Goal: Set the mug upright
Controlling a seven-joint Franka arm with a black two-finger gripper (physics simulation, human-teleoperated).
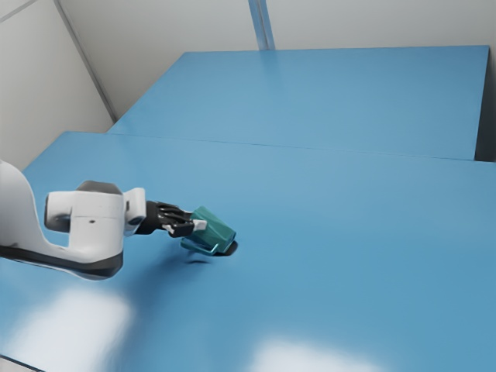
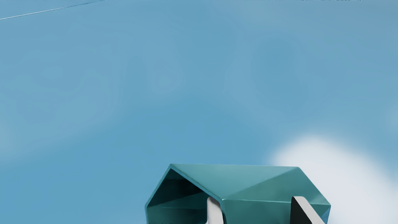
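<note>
– Where is the mug to be found?
– A glossy, faceted teal mug [image 1: 213,226] is seen tilted at the end of the arm, above the bench, not upright. A dark shadow is cast by its lower end; whether the bench is touched cannot be told.
– And its parts?
– In the exterior view the slim teal handle [image 1: 203,249] is turned toward the viewer. In the wrist view the open, dark mouth [image 2: 177,189] is shown.
– Is it gripped?
– The black hand [image 1: 193,227] is placed right at the mug, and is closed on it. It is carried by a white, rounded arm [image 1: 97,221].
– And beyond?
– The smooth blue bench [image 1: 349,240] is backed by a second blue tabletop [image 1: 325,101], then by a pale grey wall [image 1: 178,27]
</note>
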